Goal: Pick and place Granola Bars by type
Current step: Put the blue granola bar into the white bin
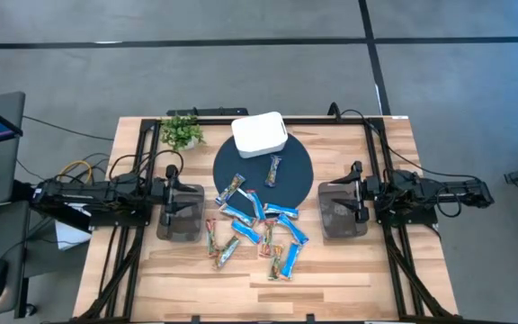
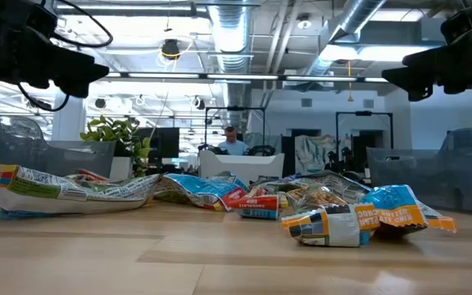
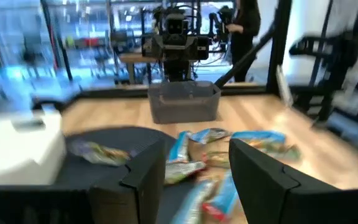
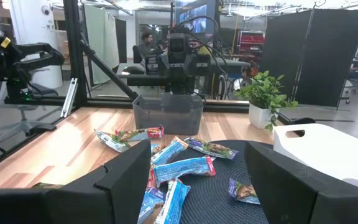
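The granola bars (image 1: pixel 254 227) lie in a loose heap at the near rim of a dark round mat (image 1: pixel 295 175). Some are blue-and-white, others tan with red and green marks. One tan bar (image 1: pixel 274 169) lies alone on the mat, next to a white box (image 1: pixel 259 133). In the low view the bars (image 2: pixel 220 192) lie flat across the tabletop. My left gripper (image 1: pixel 173 191) hangs open above the left grey bin (image 1: pixel 180 216); its fingers (image 3: pixel 145 180) frame the heap. My right gripper (image 1: pixel 358 193) hangs open above the right grey bin (image 1: pixel 341 212); its fingers (image 4: pixel 129 180) face the bars (image 4: pixel 179 168).
A small potted plant (image 1: pixel 183 131) stands at the far left of the table. Black frame rails (image 1: pixel 380 162) run along both table sides. A bare strip of wood (image 1: pixel 241 279) lies between the heap and the near edge. People show in the room beyond the table.
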Tool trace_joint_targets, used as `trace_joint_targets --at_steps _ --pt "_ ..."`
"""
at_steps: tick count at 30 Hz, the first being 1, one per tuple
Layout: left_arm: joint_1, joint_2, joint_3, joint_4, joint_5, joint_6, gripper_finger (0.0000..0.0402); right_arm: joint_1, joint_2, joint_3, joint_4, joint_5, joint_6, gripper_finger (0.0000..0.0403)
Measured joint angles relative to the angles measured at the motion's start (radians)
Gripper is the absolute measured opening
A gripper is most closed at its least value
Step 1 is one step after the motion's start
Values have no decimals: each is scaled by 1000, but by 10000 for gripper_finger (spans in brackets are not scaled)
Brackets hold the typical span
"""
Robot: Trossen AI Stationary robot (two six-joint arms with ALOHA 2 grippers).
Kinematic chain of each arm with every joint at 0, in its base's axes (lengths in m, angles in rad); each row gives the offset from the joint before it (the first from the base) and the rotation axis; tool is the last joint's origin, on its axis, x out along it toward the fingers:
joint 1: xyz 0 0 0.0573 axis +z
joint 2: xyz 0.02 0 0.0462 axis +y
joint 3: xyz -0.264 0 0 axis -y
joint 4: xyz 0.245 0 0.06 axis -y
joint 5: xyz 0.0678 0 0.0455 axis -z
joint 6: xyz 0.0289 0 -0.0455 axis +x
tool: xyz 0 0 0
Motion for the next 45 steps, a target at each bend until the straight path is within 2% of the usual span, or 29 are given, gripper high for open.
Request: trace_joint_targets --at_steps 5,7,10,15,22,25,27,30,33,36,40,45 --pt "0 0 0 -13 0 -368 171 0 0 0 0 0 0 253" --pt "0 0 0 -13 0 -460 171 0 0 0 0 0 0 253" --pt "0 0 0 -12 -12 -535 171 0 0 0 0 0 0 253" --pt "0 0 0 15 -99 -713 171 0 0 0 0 0 0 253" --pt "0 0 0 33 -323 -820 171 0 0 0 0 0 0 253" --pt "1 0 0 38 -387 -815 171 0 0 0 4 1 8 253" --pt "1 0 0 40 -413 -792 171 0 1 0 43 1 132 253" --pt "0 0 0 42 -439 -793 171 6 0 0 124 2 438 253" --pt "0 0 0 43 -428 -882 171 6 -3 0 165 3 653 253" --pt "0 0 0 41 -395 -921 171 -2 -3 0 162 39 748 253" --pt "2 0 0 43 -402 -880 171 -10 -3 0 179 75 831 253" --pt "2 0 0 63 -395 -942 171 -27 -3 0 191 281 880 253"
